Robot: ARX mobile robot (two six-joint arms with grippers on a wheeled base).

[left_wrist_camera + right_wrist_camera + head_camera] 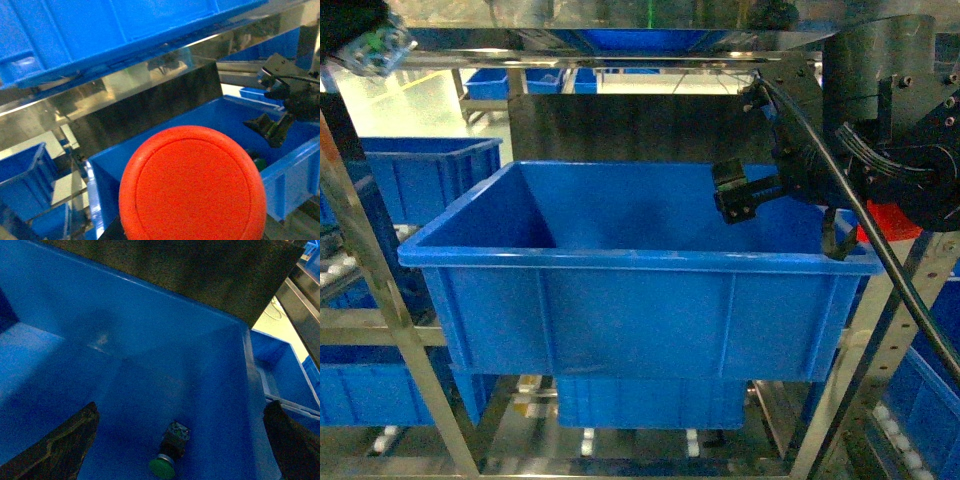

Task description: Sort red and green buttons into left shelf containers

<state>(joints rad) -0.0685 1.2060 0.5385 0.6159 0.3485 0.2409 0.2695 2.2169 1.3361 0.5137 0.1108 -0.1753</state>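
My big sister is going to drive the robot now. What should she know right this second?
Right gripper: open, holding nothing, hanging inside the large bright-blue plastic bin on the steel shelf rack.
Left gripper: holding a push-button with a round red cap just short of that bin; its fingers are hidden behind the cap.
Done: a push-button with a green cap lies on its side on the bin floor, under the right gripper.
Left: the red one still needs dropping into a bin. Which bin takes red cannot be told from here.
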